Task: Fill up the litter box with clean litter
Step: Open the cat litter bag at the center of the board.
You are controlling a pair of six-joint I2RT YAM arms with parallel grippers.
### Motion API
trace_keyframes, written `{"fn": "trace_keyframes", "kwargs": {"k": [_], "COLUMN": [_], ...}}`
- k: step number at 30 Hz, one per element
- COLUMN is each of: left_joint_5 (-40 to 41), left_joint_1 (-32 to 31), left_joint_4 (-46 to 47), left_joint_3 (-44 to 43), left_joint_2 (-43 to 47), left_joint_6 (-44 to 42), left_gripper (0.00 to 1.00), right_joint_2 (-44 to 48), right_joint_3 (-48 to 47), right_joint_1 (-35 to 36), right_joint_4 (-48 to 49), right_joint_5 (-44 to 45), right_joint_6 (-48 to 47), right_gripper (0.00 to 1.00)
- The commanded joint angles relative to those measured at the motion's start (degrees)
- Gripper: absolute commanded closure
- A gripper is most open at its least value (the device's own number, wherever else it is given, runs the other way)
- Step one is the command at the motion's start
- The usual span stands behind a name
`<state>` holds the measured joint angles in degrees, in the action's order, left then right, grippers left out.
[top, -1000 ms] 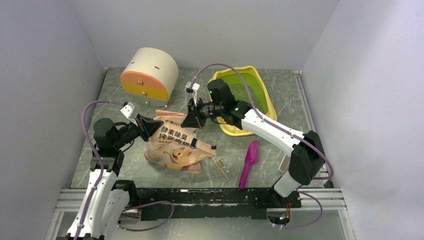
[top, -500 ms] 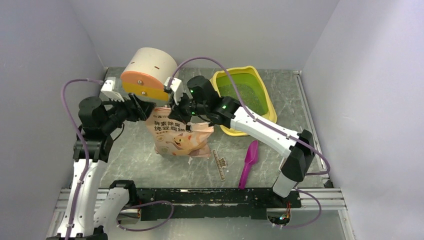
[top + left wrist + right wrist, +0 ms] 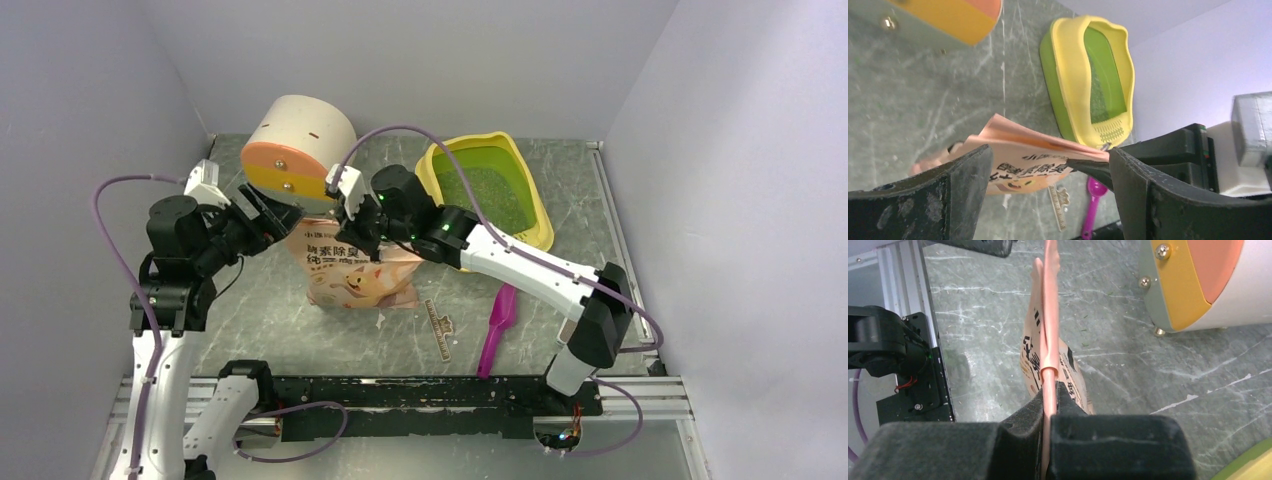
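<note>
Litter box (image 3: 538,200) sits at the far right of the worktop (image 3: 260,310), yellow rim uppermost, with the lime-green pan inside it. Clean litter (image 3: 490,190) lies in that pan as a thin speckled layer of pale greenish granules; the left wrist view shows the same layer low in the pan (image 3: 1103,107). Just left of the box a pink printed bag (image 3: 355,275) stands upright, cartoon face toward the arm bases; whether its base bears on the worktop cannot be told. Right fingers (image 3: 1040,410) are pressed together on the bag's flat top seam, the pink edge pinched between the two black pads, and the right arm reaches in across the near-left corner of the box. Left fingers (image 3: 272,213) are spread wide beside the bag's upper left corner, gripping nothing; in their own view the bag's top shows in the gap between them. A cream-and-orange cylindrical container (image 3: 300,140) stands behind the bag at the far left. A magenta scoop (image 3: 497,325) and a printed strip (image 3: 440,328) lie on the worktop near the front rail, apart from the bag.
</note>
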<state>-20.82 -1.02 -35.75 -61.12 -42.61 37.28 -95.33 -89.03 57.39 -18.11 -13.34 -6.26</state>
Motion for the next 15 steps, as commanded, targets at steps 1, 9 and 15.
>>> {"fn": "trace_keyframes", "kwargs": {"k": [1,9,15], "left_joint_5": [-2.7,-1.3,-2.5], "left_joint_1": [-0.1,-0.1,-0.1], "left_joint_4": [-0.8,-3.8,-2.1], "left_joint_3": [3.9,4.1,7.7], "left_joint_2": [3.3,3.8,4.0], "left_joint_6": [11.1,16.3,19.8], "left_gripper": [0.10,0.09,0.10], "right_joint_2": [4.8,7.3,8.1], "right_joint_3": [4.6,10.5,12.5], "right_joint_1": [0.6,1.2,1.7], "right_joint_4": [7.7,13.0,13.8], "right_joint_5": [1.4,1.8,2.4], "right_joint_6": [0.4,0.2,-0.3], "right_gripper": [1.00,1.00,1.00]}}
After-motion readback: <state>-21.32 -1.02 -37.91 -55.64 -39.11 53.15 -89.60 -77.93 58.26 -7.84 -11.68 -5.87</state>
